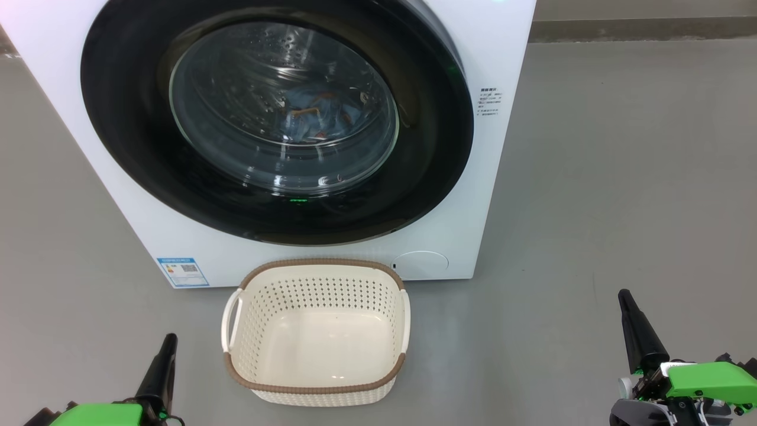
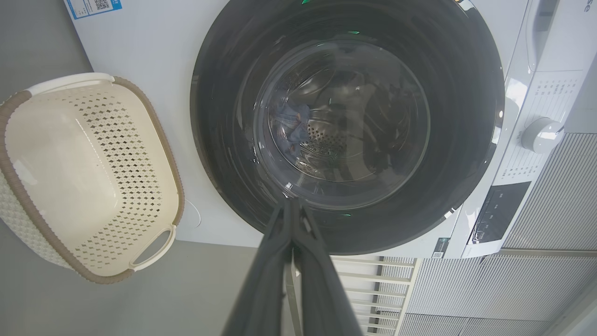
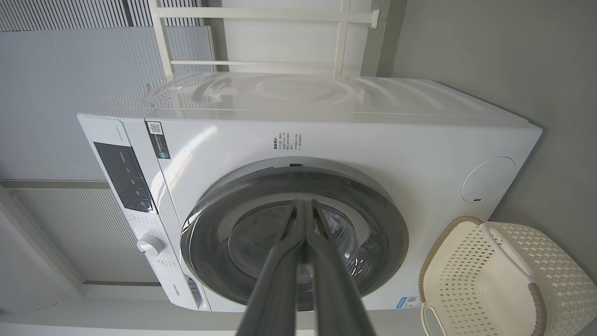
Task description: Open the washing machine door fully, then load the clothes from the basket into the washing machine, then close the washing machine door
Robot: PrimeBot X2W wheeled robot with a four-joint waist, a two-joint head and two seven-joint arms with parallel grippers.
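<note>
Washing machine door (image 1: 278,118) shut, well ahead of both tools; left tool (image 1: 170,340), right tool (image 1: 623,296) fingers pressed together.

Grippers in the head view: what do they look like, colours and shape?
The left gripper and right gripper each have long, tapering black fingers set in a bright green housing. Grey and black hardware shows under the right one's green cover.

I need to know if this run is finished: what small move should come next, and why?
Likely none but parking the arms: the washing machine door looks shut against the washing machine, the clothes show behind its glass, the basket is empty, and the left gripper and right gripper are shut, holding nothing.
</note>
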